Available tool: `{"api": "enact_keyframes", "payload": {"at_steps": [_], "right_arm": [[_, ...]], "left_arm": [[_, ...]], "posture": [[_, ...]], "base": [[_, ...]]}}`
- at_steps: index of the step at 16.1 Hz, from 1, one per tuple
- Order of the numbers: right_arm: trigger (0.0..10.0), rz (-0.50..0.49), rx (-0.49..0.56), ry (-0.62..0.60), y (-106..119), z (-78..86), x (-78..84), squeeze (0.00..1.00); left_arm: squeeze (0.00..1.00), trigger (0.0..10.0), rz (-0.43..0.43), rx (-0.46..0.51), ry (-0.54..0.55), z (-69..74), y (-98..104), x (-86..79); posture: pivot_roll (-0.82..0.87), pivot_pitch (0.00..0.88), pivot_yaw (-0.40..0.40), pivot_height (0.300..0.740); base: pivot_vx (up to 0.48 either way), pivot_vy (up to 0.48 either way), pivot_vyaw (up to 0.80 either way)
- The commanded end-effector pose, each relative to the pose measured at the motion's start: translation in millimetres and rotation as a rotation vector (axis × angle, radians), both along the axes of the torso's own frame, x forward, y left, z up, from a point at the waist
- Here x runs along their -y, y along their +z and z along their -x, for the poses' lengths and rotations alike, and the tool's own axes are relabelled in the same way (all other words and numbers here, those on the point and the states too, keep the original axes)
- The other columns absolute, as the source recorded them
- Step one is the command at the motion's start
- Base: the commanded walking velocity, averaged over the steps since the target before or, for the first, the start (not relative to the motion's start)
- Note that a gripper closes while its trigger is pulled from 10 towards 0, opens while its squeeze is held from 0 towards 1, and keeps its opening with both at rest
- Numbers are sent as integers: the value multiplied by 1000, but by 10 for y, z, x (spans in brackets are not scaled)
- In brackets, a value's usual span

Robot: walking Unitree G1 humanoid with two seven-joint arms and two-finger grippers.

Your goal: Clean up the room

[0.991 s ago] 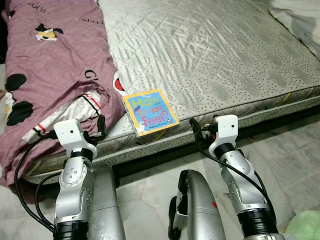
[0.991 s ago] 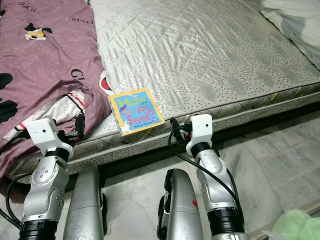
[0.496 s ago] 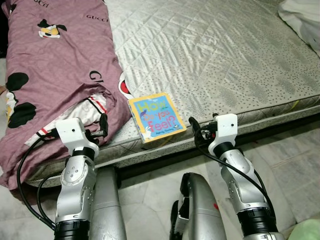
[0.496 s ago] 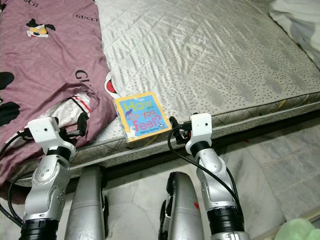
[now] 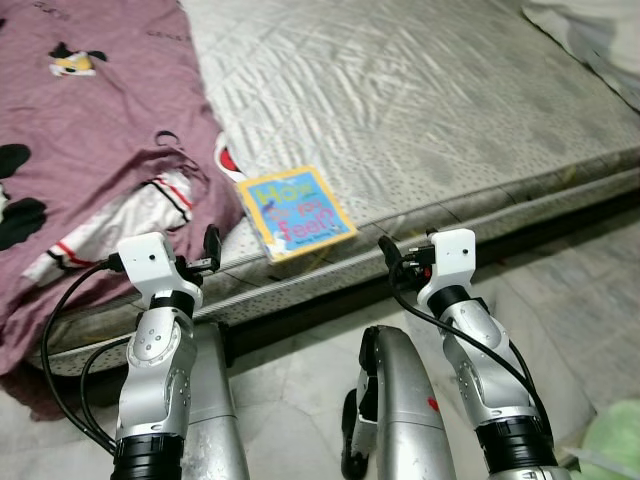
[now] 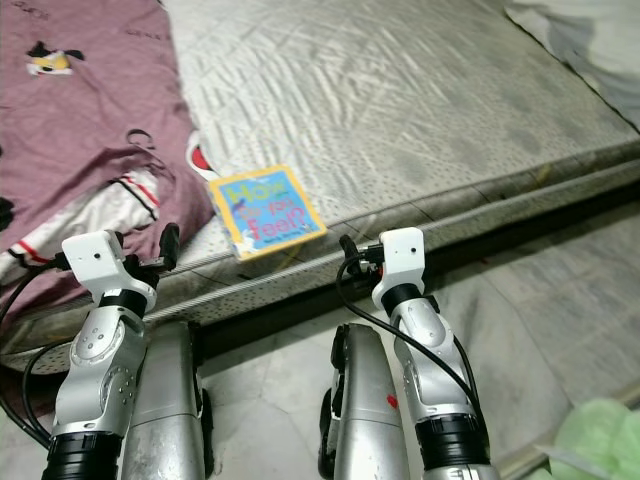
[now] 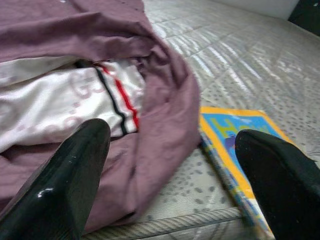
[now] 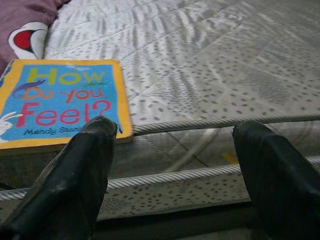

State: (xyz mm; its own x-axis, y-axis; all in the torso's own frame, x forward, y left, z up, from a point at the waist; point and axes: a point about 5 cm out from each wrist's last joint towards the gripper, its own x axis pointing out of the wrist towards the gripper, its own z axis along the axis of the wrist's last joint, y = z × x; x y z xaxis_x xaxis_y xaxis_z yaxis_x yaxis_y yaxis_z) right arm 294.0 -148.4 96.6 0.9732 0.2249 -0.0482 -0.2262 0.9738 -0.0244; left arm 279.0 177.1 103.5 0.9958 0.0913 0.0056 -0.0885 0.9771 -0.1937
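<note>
Setting: grey quilted mattress point(image 5: 430, 90) low over a marble floor point(image 5: 300, 380).
Book: yellow-edged children's book point(image 5: 295, 210) flat at the mattress's near edge, corner overhanging.
Blanket: purple blanket point(image 5: 90, 130) at the book's 9 o'clock, just beside it.
Right gripper point(image 8: 172, 165): fingers spread, empty, short of the book.
Left gripper point(image 7: 175, 170): fingers spread, empty, facing the blanket's fold.
Step, judged: approach to pick up the book.
Next: reach forward, straddle the overhanging edge, then pinch.

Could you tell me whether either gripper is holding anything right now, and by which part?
Nothing is held. The left gripper and the right gripper both hang open short of the mattress edge; the book lies untouched.
</note>
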Motion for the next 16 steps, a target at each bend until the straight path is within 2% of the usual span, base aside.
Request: {"api": "enact_keyframes", "payload": {"at_steps": [1,6,12,16], "right_arm": [[10000,6,-10,-9,-17,6,34,0],[10000,7,-9,-13,-14,-2,36,0],[10000,9,-6,-16,-8,-12,32,0],[10000,19,0,-22,0,-6,46,0]], "left_arm": [[0,10000,1,-1,-16,1,-15,29],[0,10000,2,-1,-17,-10,-12,36],[0,10000,25,-10,-36,-55,-30,72],[0,10000,54,-39,-54,-147,-84,137]], "posture": [[17,212,-74,523],[15,212,-73,523],[11,209,-72,523],[-7,209,-72,523]], "base": [[420,0,0],[377,0,0],[259,0,0],[0,0,0]]}}
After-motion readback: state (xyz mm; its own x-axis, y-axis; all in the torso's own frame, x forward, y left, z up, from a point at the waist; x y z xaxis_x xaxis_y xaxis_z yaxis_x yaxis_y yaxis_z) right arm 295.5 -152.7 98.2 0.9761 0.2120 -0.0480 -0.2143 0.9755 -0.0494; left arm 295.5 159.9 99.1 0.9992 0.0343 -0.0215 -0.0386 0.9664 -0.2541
